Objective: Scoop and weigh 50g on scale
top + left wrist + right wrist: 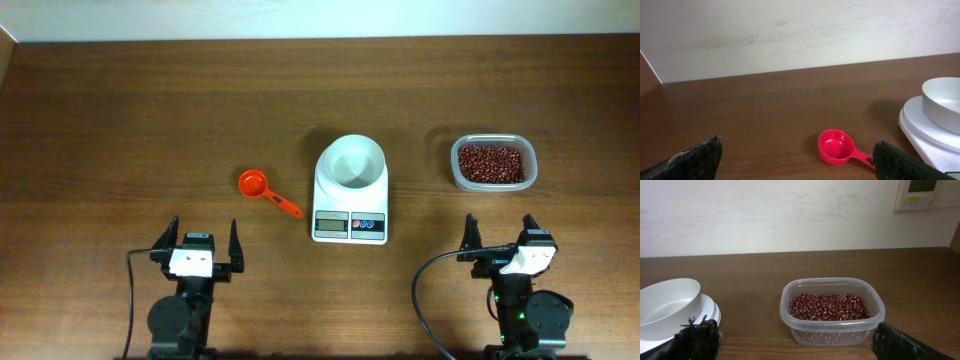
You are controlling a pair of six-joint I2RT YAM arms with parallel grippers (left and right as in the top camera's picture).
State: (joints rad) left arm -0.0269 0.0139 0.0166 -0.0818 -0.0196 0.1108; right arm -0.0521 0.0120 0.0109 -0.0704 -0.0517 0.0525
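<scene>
Looking down, overhead: scale sits mid-table, its white bowl bare inside, display toward the arms, digits too small to read.
Overhead, beans: beans all in the clear tub, right of the scale and apart from it.
Overhead, scoop: red measuring scoop lies left of the scale, cup up, handle angled toward the scale, nothing touching it.
Overhead, claws: left gripper and right gripper both spread wide, holding nothing, at the near edge, well apart from every object.
Left wrist: fingers spread at the bottom corners; scoop ahead between them, empty; scale edge and bowl at right.
Right wrist: fingers spread, nothing pinched; tub of beans straight ahead, bowl at left with no beans in it.
Progress: nothing done, by my read. Scoop not picked up, no beans moved, bowl empty.
Left to do: grab the scoop, dip it into the tub, tip beans into the bowl until it reads 50g, likely over several trips.
</scene>
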